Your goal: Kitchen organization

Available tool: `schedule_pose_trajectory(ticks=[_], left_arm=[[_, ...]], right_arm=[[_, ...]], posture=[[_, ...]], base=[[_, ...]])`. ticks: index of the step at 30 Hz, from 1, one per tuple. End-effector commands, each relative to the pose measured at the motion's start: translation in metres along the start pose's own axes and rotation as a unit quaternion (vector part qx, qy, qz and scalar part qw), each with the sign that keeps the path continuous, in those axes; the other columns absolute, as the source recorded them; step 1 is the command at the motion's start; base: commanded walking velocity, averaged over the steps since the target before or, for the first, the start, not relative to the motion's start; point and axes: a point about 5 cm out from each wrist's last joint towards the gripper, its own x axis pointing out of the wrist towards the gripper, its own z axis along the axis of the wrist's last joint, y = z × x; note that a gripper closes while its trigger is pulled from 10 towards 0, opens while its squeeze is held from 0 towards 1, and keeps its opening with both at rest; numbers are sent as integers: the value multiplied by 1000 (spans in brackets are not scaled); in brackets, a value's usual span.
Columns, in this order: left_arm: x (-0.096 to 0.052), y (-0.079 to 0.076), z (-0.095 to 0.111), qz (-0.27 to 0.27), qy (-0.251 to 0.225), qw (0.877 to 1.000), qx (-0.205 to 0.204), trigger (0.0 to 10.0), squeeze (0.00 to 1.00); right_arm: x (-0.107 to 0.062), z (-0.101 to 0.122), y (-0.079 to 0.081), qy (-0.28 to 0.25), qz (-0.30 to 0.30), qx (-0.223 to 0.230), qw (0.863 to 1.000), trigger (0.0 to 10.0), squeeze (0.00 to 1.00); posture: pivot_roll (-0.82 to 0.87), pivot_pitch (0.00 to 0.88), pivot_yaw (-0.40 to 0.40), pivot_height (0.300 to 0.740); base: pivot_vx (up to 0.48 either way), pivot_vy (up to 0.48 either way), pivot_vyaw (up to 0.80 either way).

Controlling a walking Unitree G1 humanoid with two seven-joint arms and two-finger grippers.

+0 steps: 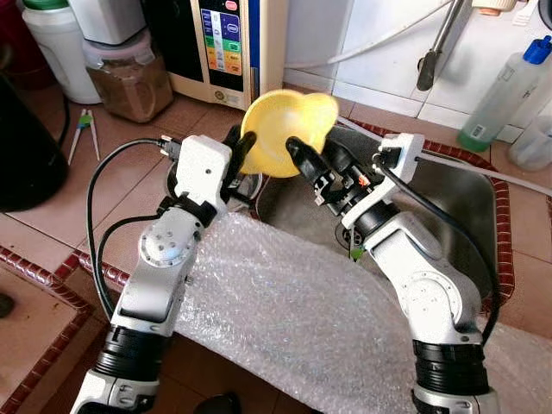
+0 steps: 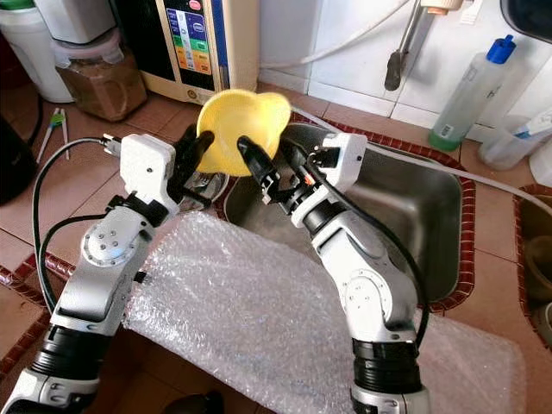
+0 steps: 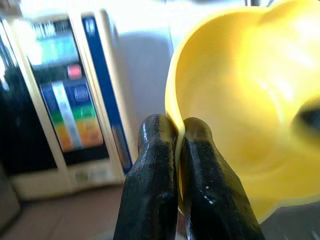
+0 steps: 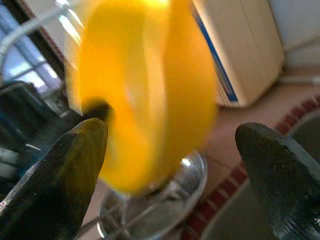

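Now, both arms raised over the counter's sink edge. Yellow bowl (image 1: 289,129) held up in the air, tilted on its side, hollow facing the robot. Left gripper (image 3: 177,135) at the bowl's 9 o'clock edge, fingers pinched shut on the rim, one pad inside and one outside. Right gripper (image 1: 297,155) at the bowl's 5 o'clock side, fingers (image 4: 55,175) spread wide apart, one black tip resting against the bowl's inner face, the other clear of it. Bowl blurred in the right wrist view.

Under the bowl, at the sink's 9 o'clock corner, round metal piece (image 4: 165,200) on the tile, partly hidden. Steel sink (image 2: 414,216) at 3 o'clock of the bowl, edged with red-brown mosaic trim. Sheet of bubble wrap (image 1: 302,319) spread across the counter at 6 o'clock, under both forearms. Cream appliance (image 1: 228,43) with a coloured button panel at 11 o'clock against the wall. Jar (image 1: 129,78) of brown powder at 10 o'clock, a white container just beside it. Clear bottle (image 1: 504,95) with a blue cap at 2 o'clock by the white tiles. Tap (image 1: 435,47) at 1 o'clock above the sink.
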Motion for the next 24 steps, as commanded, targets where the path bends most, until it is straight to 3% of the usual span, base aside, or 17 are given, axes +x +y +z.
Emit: schedule_pose_trajectory(ticks=[1, 3, 4, 5, 24], left_arm=[[2, -4, 7, 1, -18, 1000, 3, 0, 0], [2, -4, 6, 1, -18, 1000, 2, 0, 0], [1, -5, 6, -1, -18, 1000, 2, 0, 0], [1, -6, 6, -2, -20, 1000, 1, 0, 0], [-3, -9, 3, -9, -19, 1000, -14, 0, 0]], right_arm=[[3, 0, -7, 1, -38, -8, 999, 10000, 0], [4, 0, -8, 0, -48, -12, 999, 10000, 0], [5, 0, -11, -6, -58, -7, 998, 6392, 0], [5, 1, -13, -8, -66, -6, 998, 0, 0], [7, 11, -38, -21, -141, 2, 990, 0, 0]], posture=[[44, 134, -14, 740], [44, 135, -14, 740], [45, 136, -14, 740], [46, 135, -15, 740], [41, 141, -24, 740]], base=[[0, 0, 0], [0, 0, 0], [0, 0, 0], [0, 0, 0], [0, 0, 0]])
